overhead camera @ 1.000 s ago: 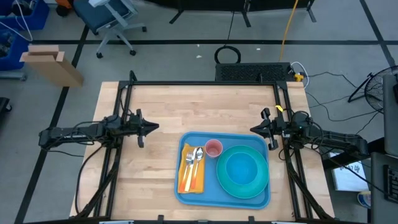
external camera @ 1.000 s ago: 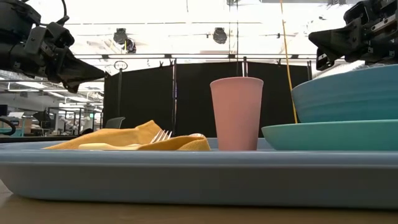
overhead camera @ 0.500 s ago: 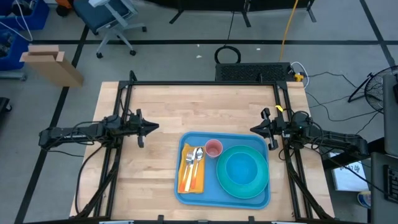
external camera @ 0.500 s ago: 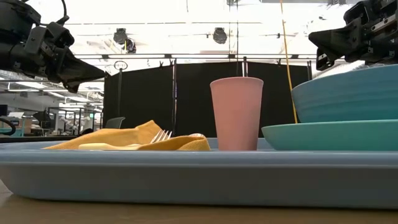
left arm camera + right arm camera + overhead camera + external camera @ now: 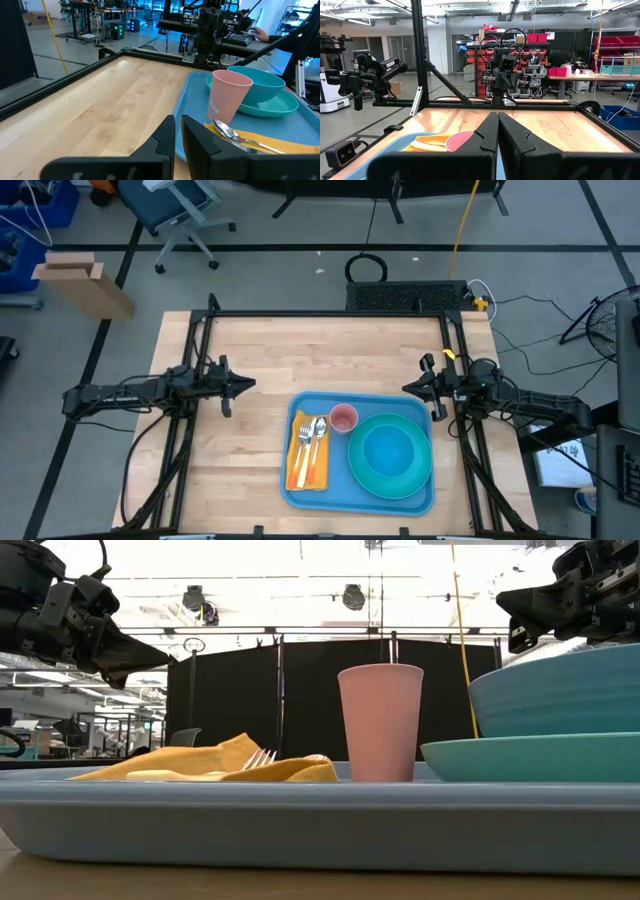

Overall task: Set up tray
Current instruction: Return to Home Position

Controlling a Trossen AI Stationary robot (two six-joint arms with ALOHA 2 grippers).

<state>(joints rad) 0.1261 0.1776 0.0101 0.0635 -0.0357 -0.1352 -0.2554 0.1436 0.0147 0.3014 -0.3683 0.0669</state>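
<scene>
The blue tray [image 5: 297, 492] lies flat on the wooden table, toward its near edge. On it a teal bowl [image 5: 386, 450] sits in a round teal plate [image 5: 420, 480], a pink cup [image 5: 344, 419] stands upright, and a fork and a spoon [image 5: 310, 432] rest on an orange napkin [image 5: 306, 468]. My left gripper [image 5: 250, 384] hovers shut to the tray's left, above the table. My right gripper [image 5: 406, 389] hovers shut by the tray's far right corner. Both touch nothing.
A black metal frame [image 5: 330, 313] runs along the table's far edge and down both sides. Bare wood [image 5: 320, 350] stretches between the tray and the far edge. Beyond the table stand a chair, a cardboard box and cables.
</scene>
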